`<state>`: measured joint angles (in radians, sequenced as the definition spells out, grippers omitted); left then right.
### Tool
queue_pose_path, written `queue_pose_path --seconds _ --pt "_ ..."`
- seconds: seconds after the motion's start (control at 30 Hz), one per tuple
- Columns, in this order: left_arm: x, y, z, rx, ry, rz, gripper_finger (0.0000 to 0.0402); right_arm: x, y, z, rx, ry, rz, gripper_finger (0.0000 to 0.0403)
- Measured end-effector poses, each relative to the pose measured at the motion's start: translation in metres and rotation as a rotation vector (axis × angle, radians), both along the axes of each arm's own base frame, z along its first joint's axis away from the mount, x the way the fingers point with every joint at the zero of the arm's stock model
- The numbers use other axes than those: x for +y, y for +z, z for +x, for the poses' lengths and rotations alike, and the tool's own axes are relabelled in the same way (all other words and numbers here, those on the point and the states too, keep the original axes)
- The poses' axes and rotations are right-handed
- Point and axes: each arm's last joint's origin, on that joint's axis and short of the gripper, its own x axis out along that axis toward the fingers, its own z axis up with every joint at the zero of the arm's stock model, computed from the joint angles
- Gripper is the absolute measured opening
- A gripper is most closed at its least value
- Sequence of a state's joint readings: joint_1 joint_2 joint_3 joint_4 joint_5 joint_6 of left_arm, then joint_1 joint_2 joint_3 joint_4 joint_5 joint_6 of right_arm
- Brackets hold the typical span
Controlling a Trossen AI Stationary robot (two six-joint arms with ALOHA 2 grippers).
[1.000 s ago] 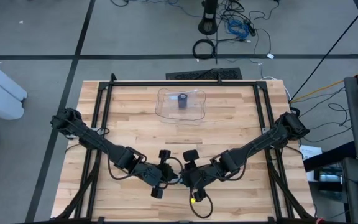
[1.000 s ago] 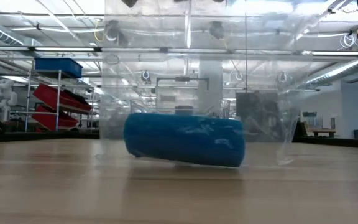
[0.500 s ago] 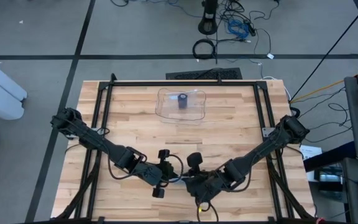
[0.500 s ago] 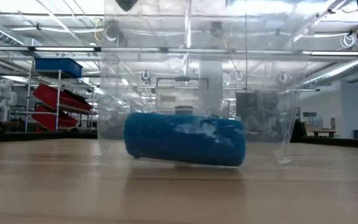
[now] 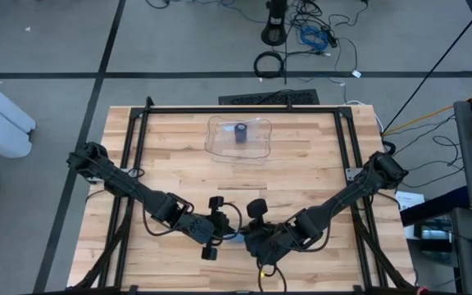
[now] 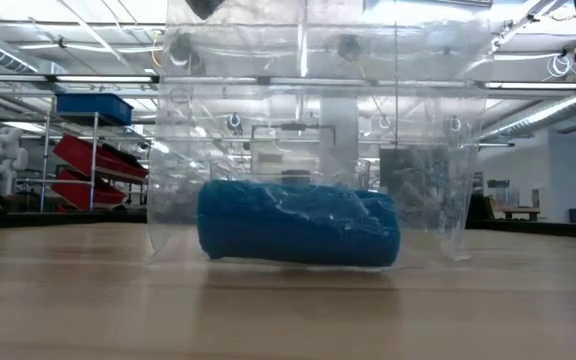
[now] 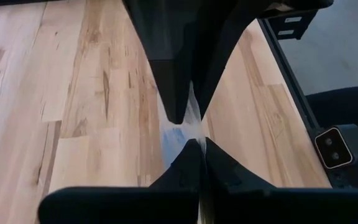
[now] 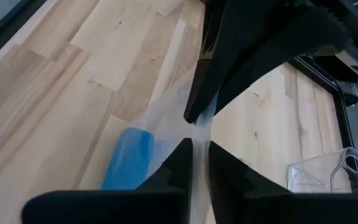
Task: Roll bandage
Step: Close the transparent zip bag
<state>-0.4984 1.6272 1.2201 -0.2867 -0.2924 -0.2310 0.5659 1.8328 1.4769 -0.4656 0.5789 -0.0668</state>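
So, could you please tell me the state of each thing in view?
Left gripper: shut on the bag's top edge.
Right gripper: shut on the same edge.
Bag: held upright by its top.
Roll: inside the bag, lying on its side.
Tray: far side of table, a dark roll in it.

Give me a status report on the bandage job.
Both shut on clear bag: left gripper, right gripper. Inside it, blue bandage roll. Farther back, clear tray, apart.

High view: overhead, straight down on whole table (image 5: 179, 139) and both arms. Low view: at tabletop height, level, very near a bag (image 6: 303, 130). Wrist views: close, looking past own fingers at the tabletop. All share the table.
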Motion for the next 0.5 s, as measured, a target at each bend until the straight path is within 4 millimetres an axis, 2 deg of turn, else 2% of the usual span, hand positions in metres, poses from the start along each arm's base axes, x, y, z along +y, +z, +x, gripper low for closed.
queue_pose_path --seconds 0.23,0.43,0.5 --pt "-0.0001 0.0000 0.0000 0.000 0.000 -0.001 0.0000 -0.0037 0.0000 0.0021 -0.005 -0.028 0.022 0.0057" --pt "-0.0002 0.0002 0.0001 -0.002 -0.001 -0.005 0.0000 -0.0033 0.0000 0.0019 -0.003 -0.023 0.018 0.0009" --pt "-0.0002 0.0002 0.0001 -0.001 -0.001 -0.005 0.0000 -0.0033 0.0000 0.0019 -0.004 -0.024 0.017 0.0005"
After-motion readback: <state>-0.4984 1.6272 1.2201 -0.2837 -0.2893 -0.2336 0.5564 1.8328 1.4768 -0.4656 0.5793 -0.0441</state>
